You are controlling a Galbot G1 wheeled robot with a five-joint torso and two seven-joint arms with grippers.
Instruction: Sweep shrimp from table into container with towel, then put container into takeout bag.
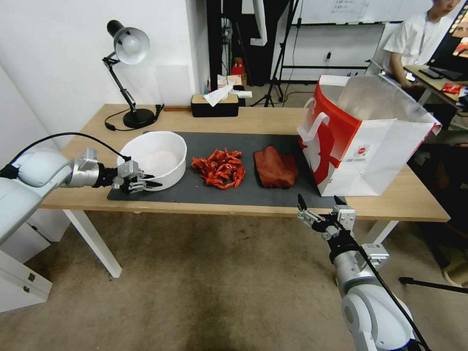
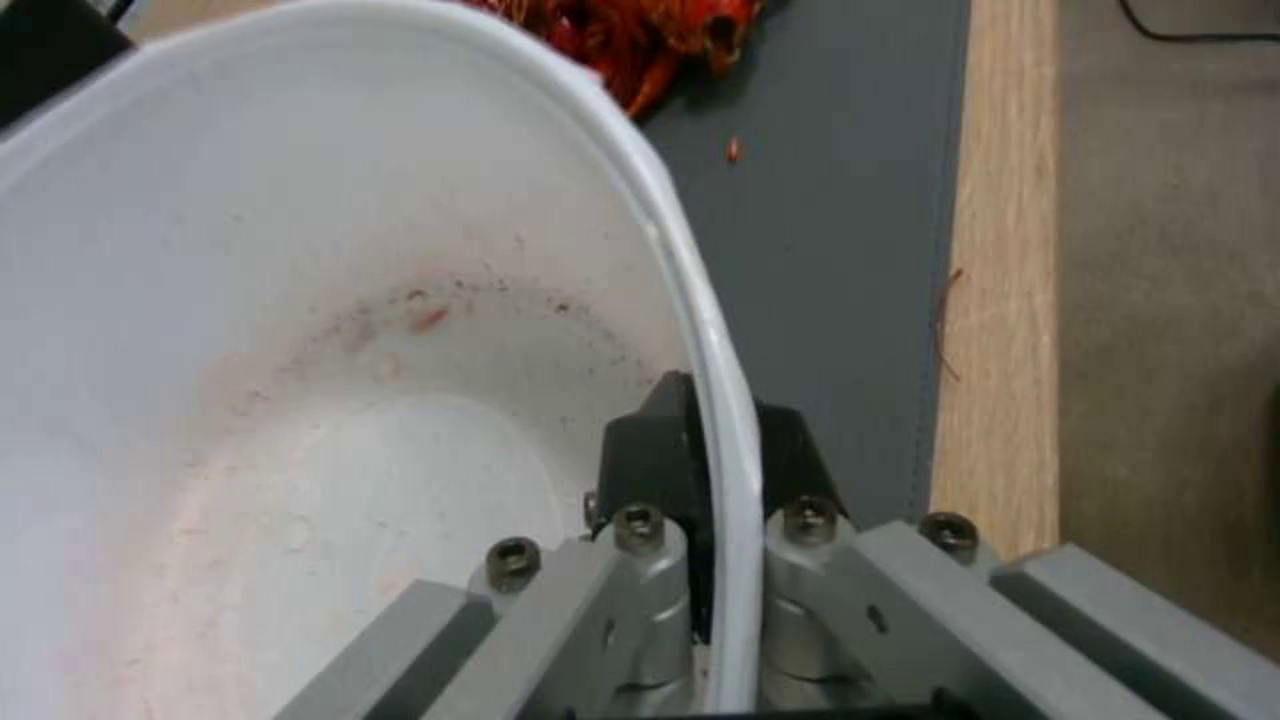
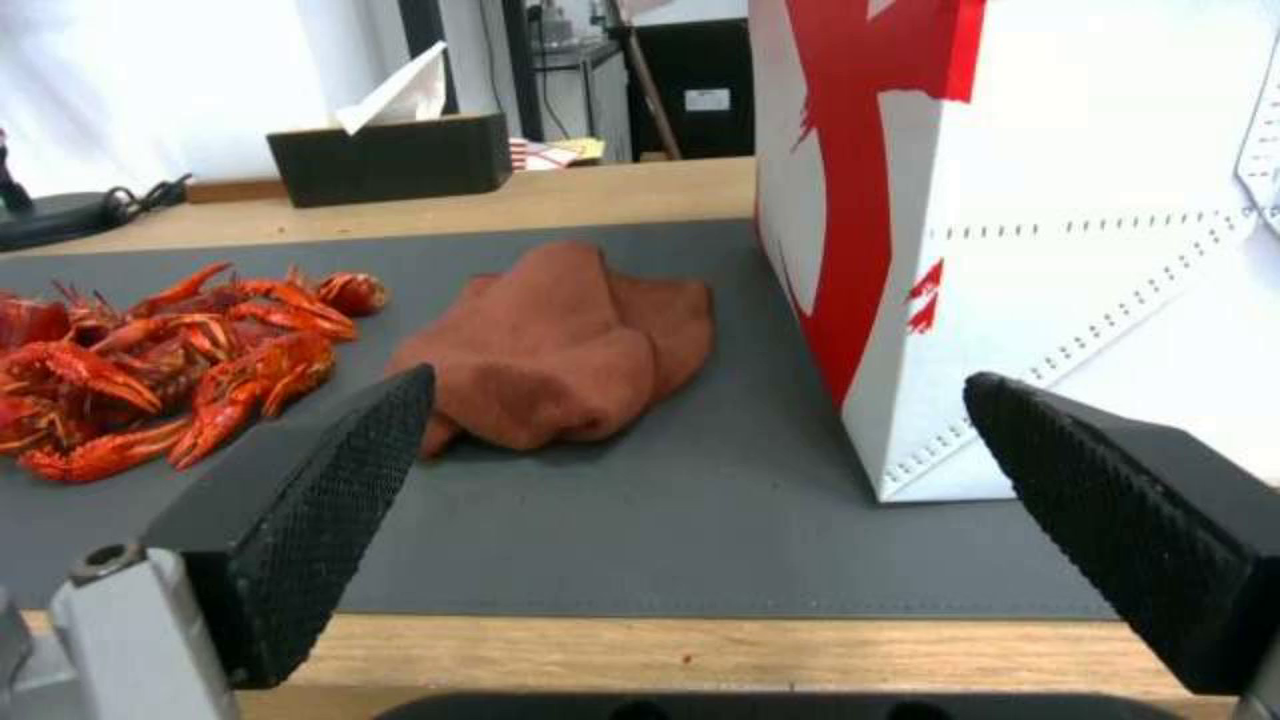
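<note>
Desk (image 1: 253, 119) first: its long axis runs left to right across the head view, a dark grey mat (image 1: 273, 141) covering its middle. Nothing of the task looks finished. The takeout bag (image 1: 380, 156) stands upright at about 3 o'clock on the mat's right end, mouth open upward, silvery lining showing, nothing inside as far as can be seen. The container (image 1: 158, 158) sits at 9 o'clock on the mat's left end, its mouth tipped a little toward the robot; in the left wrist view its inside holds only reddish smears and crumbs. The towel (image 1: 275, 166) lies in a loose lump just left of the bag, slightly longer front to back than wide, untouched. The shrimp (image 1: 219, 168) lie heaped at the mat's centre between container and towel, pointing every way, so the pile has no single heading.

The left pincer (image 1: 141, 184) is clamped on the container's near rim, one finger inside the wall and one outside. The right pincer (image 1: 319, 202) hovers just off the desk's front edge at about 5 o'clock, fingers spread wide with nothing between them, aimed toward the towel.

Judging from this, sweeping and bagging both remain.
</note>
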